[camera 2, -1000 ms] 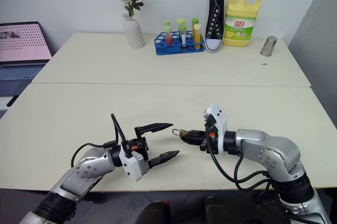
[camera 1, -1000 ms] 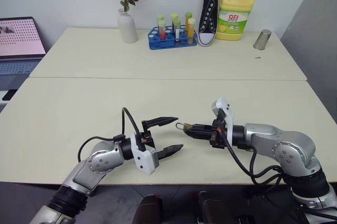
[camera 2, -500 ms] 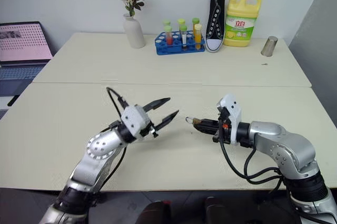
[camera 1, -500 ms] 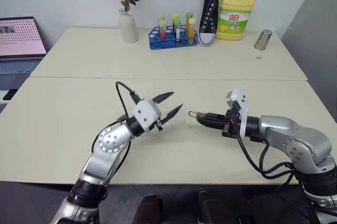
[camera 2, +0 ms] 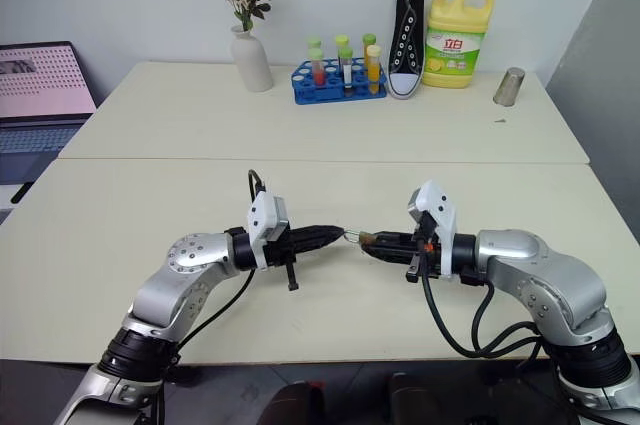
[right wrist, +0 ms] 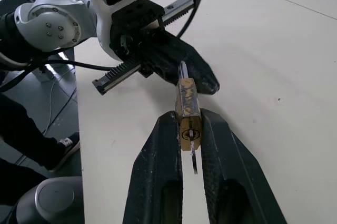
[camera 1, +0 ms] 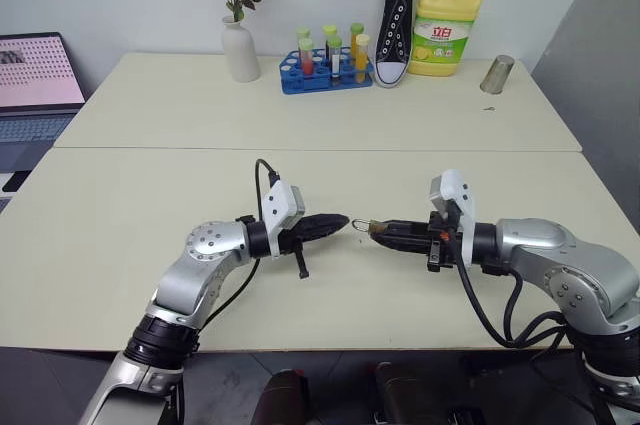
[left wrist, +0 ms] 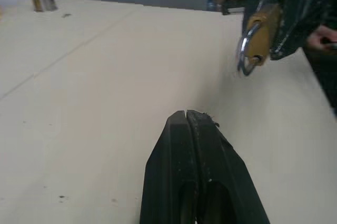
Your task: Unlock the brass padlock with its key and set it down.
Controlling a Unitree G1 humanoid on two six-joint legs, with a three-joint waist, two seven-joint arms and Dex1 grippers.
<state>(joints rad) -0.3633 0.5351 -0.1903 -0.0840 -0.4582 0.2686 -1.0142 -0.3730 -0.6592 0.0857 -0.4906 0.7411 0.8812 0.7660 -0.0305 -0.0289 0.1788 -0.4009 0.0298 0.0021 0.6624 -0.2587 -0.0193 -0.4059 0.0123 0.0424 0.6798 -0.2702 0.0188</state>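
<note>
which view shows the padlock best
The right wrist view: the padlock sits close up between the right gripper fingers, keyhole face visible. The left wrist view shows it blurred; the eye views show a tiny speck.

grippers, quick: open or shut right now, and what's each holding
Left gripper: shut, nothing visibly held.
Right gripper: shut on the small brass padlock, silvery shackle pointing towards the left gripper.

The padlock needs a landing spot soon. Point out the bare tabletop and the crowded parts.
The near table is bare on both sides of the arms, and between them and the seam to the far table. The crowded part is the far edge by the wall: vase, test tube rack, shoe, detergent bottle, metal cup. The brass padlock sits in the right tool.
</note>
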